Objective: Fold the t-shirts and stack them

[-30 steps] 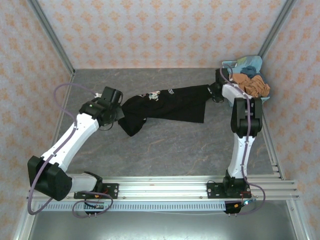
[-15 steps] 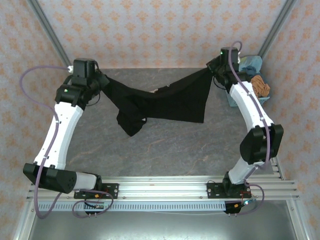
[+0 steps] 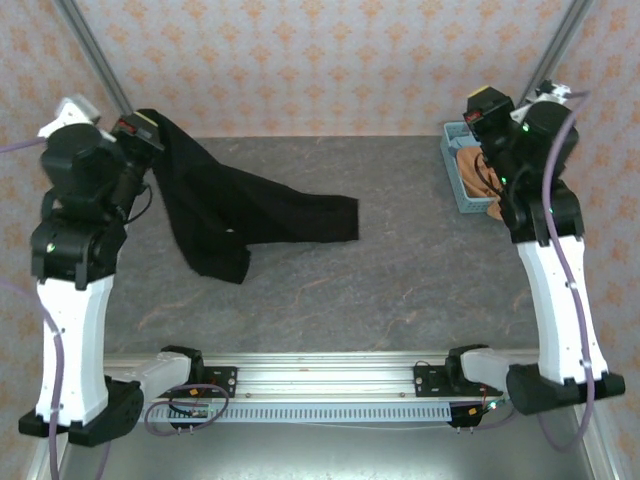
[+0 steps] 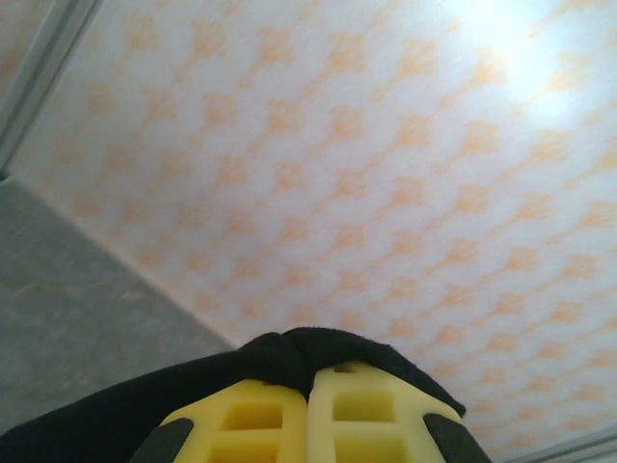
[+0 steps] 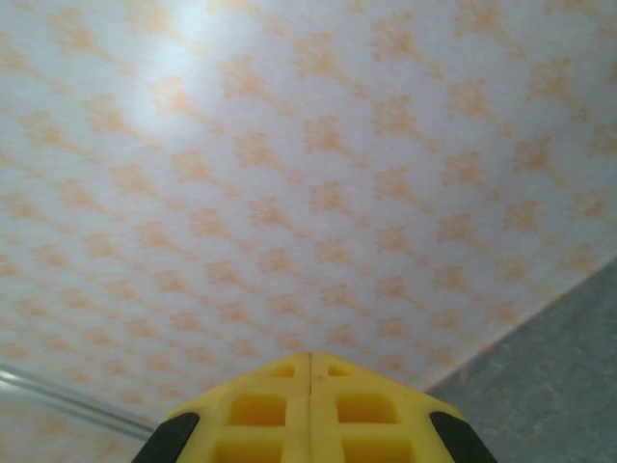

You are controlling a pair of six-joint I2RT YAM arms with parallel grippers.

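grey marbled table (image 3: 400, 290) closed in on three sides by pale wallpaper (image 3: 320, 60) with a repeating orange motif, bare metal posts (image 3: 95, 65) running up the two far corners. pale blue basket (image 3: 455, 170) at the far right corner of the tabletop, close against the right wall. ribbed aluminium rail (image 3: 330, 372) along the near edge, a strip of plain metal sheet just in front of it; in both wrist views, the same orange-patterned paper above a wedge of grey tabletop.
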